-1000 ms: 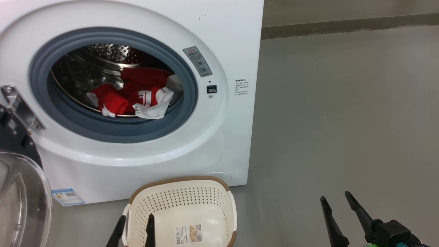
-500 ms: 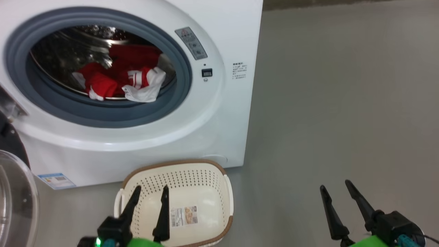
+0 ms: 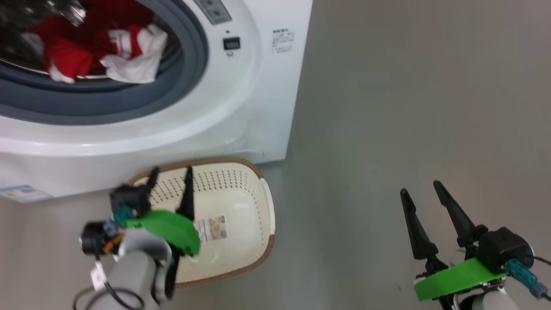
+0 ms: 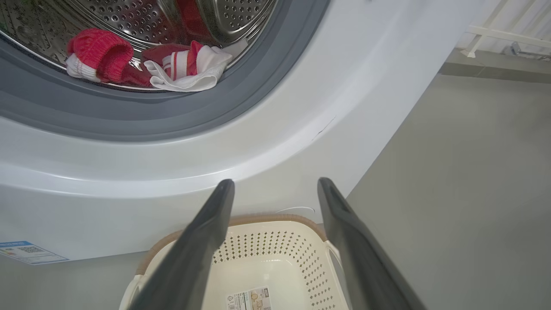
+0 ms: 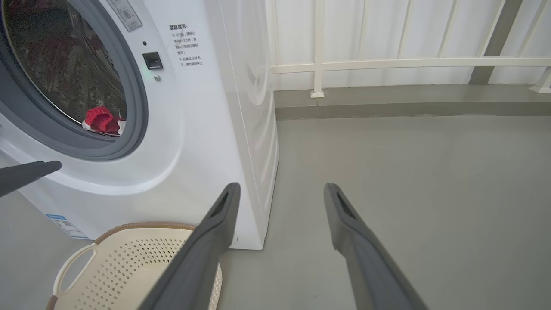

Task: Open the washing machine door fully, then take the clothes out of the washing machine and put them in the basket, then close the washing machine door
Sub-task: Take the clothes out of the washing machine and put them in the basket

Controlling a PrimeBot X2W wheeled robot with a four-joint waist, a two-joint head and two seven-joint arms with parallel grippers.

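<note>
The white washing machine (image 3: 241, 107) stands at the upper left with its drum mouth uncovered; the washing machine door is out of view. Red and white clothes (image 3: 94, 43) lie at the drum's front lip, also seen as clothes (image 4: 172, 69) and clothes (image 5: 101, 119). The cream basket (image 3: 245, 185) sits on the floor against the machine's front. My left gripper (image 3: 171, 172) hovers open over the basket's rear half, its fingers pointing at the machine, with nothing between them (image 4: 275, 183). My right gripper (image 3: 419, 188) is open above bare floor to the right (image 5: 280, 187).
Grey floor (image 3: 387, 107) stretches to the right of the machine. A white railing (image 5: 387, 64) on a low kerb runs along the back. A blue label sticker (image 3: 21, 193) marks the machine's lower left front. One left finger (image 5: 26, 174) pokes into the right wrist view.
The head camera has tilted down and shifted, pushing the machine up and left. My left arm has come further into view, its open gripper now further forward over the basket. The right gripper keeps its pose.
</note>
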